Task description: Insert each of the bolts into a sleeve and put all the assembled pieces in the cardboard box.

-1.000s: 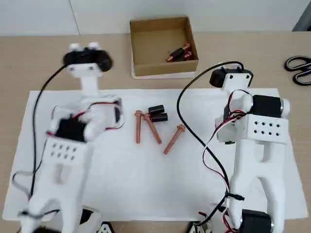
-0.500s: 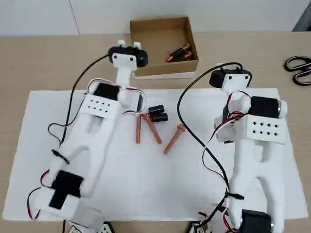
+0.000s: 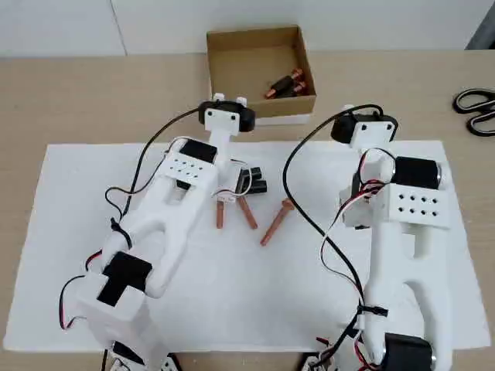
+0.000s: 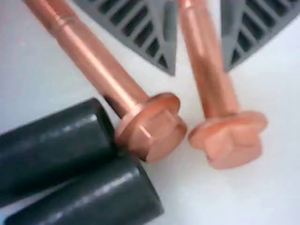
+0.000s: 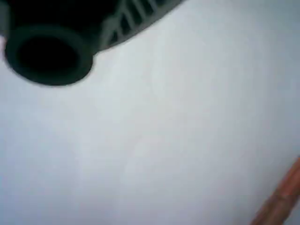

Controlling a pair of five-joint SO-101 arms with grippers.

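**Hanging low over the white paper sheet (image 3: 93, 232)**

We find the left pincer (image 4: 199, 69) released, grey fingers (image 4: 140, 28) flanking one copper hex-head bolt (image 4: 206, 79). A second copper bolt (image 4: 93, 61) touches two black cylindrical sleeves (image 4: 51, 150). The right pincer (image 5: 61, 18) grasps a third black sleeve (image 5: 47, 58). The brown cardboard box (image 3: 232, 46) sits at the sheet's twelve o'clock.

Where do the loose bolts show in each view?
High view: three bolts on the sheet, at centre, beside two sleeves.
Left wrist view: two of them, one head touching the sleeves.
Right wrist view: one shaft at a corner, past a third sleeve.
Shared landmark: the sheet.
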